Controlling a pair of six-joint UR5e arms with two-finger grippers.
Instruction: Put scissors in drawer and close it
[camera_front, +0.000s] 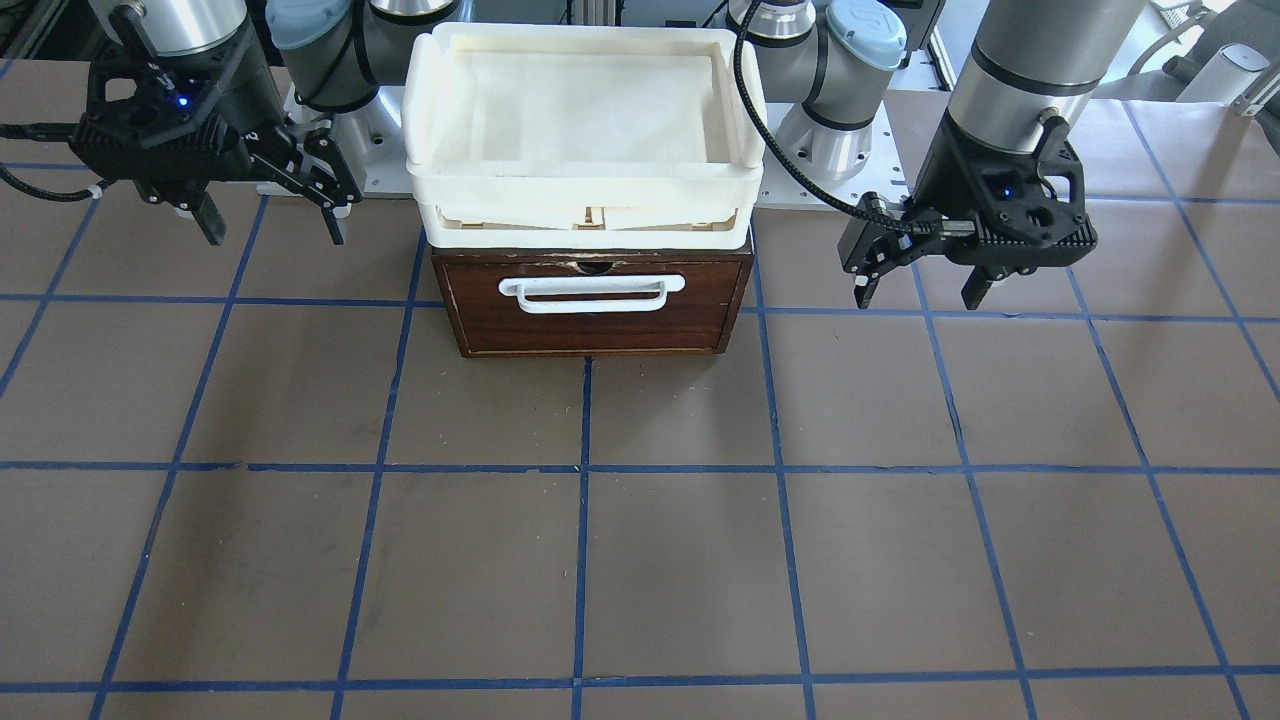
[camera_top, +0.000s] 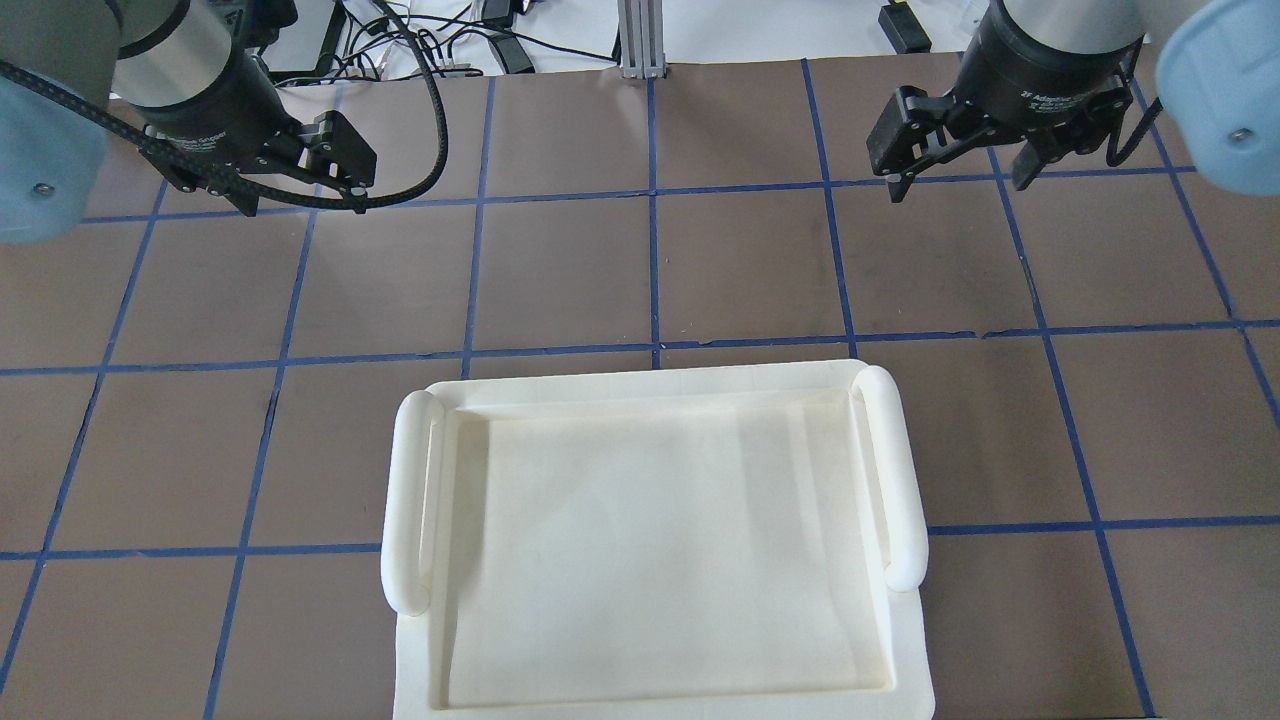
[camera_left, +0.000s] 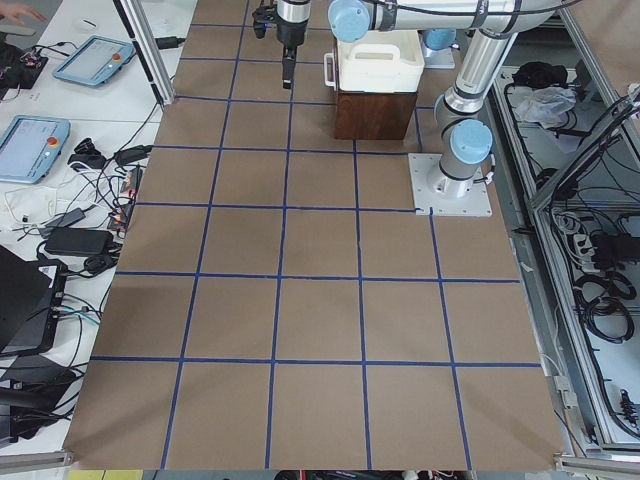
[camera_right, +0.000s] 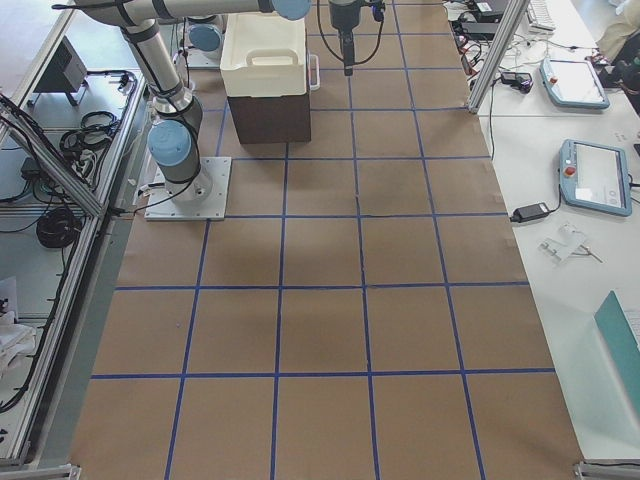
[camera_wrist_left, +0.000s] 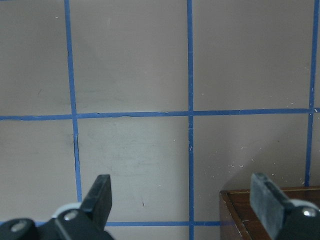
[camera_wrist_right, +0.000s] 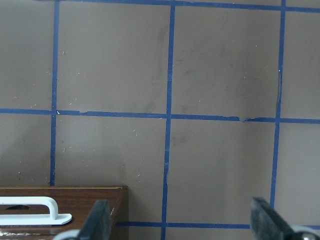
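The dark brown wooden drawer (camera_front: 595, 325) is shut, its front flush with its box, and its white bar handle (camera_front: 592, 293) faces away from me. The scissors show in no view. My left gripper (camera_front: 920, 298) is open and empty, hanging above the table beside the drawer; it also shows in the overhead view (camera_top: 300, 200) and its wrist view (camera_wrist_left: 184, 200). My right gripper (camera_front: 275, 235) is open and empty on the drawer's other side; it also shows in the overhead view (camera_top: 958, 188) and its wrist view (camera_wrist_right: 181, 220). The right wrist view catches the drawer front (camera_wrist_right: 75, 200).
A cream-white plastic tray (camera_front: 585, 185) sits on top of the drawer box and hides it in the overhead view (camera_top: 410, 500). Brown table mat with a blue tape grid (camera_front: 585, 470) lies all around. Tablets and cables lie on side tables (camera_left: 30, 145).
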